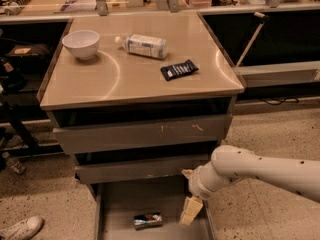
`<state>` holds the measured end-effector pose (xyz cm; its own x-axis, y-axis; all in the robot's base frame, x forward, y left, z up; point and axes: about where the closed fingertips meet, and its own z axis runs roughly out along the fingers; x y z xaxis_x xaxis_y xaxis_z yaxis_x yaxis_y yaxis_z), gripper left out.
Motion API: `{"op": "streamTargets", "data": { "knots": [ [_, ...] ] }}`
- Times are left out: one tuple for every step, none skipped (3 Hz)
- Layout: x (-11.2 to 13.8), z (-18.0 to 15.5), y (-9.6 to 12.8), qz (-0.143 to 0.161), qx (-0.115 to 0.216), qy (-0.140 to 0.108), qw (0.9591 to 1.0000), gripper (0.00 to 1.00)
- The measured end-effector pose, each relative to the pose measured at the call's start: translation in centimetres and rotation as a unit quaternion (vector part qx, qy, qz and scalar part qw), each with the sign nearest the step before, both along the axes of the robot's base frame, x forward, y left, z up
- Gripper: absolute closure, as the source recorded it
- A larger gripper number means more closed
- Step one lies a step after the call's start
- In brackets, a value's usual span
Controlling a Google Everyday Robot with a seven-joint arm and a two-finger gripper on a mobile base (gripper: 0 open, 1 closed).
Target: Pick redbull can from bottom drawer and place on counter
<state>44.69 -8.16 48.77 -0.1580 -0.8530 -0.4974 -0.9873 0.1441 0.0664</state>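
Here redbull can (pixel 148 220) lies crosswise, end effector (pixel 190 212) beside it.

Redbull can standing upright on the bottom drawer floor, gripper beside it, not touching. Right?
No: the camera view shows the redbull can lying on its side, not upright, on the bottom drawer floor. The gripper is beside it, not touching, as stated.
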Motion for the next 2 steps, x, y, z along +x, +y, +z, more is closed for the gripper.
{"op": "streamTargets", "data": {
  "knots": [
    [-0.3, -0.9, 0.4, 0.001, 0.011, 0.013, 0.9999, 0.0],
    [-1.4, -5.7, 3.0, 0.014, 0.032, 0.023, 0.9991, 0.0]
  ]
}}
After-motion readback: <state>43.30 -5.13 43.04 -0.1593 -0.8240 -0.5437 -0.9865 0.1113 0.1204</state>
